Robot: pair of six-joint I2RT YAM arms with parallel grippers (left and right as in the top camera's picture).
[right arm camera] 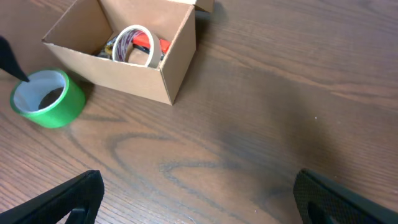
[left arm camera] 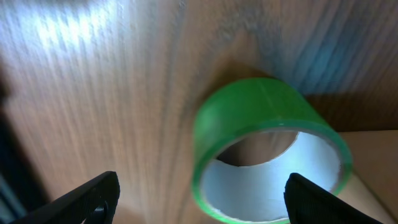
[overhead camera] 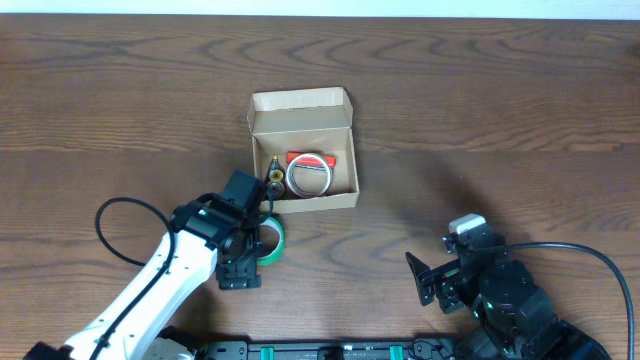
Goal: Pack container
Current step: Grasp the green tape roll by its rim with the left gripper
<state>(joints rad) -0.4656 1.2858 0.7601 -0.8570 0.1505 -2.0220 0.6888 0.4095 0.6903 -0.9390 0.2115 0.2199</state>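
Note:
The container [overhead camera: 303, 122] is a tan cardboard box with its flap lid open, standing at the table's middle; it also shows in the right wrist view [right arm camera: 177, 65]. Inside it lie a white tape roll [overhead camera: 308, 177], a red item [overhead camera: 303, 158] and a small dark-and-gold item [overhead camera: 274, 178]. A green tape roll [overhead camera: 277, 240] sits on the table just in front of the box's left corner. My left gripper [overhead camera: 255, 242] is open, and one side of the green roll's wall lies between its fingers [left arm camera: 202, 199], the right finger over the roll's opening. My right gripper [overhead camera: 430, 280] is open and empty [right arm camera: 199, 199] at the front right.
The wooden table [overhead camera: 480, 120] stretches bare around the box. The left arm's black cable [overhead camera: 110, 225] loops on the table at the front left. The green roll also shows in the right wrist view [right arm camera: 50, 99], left of the box.

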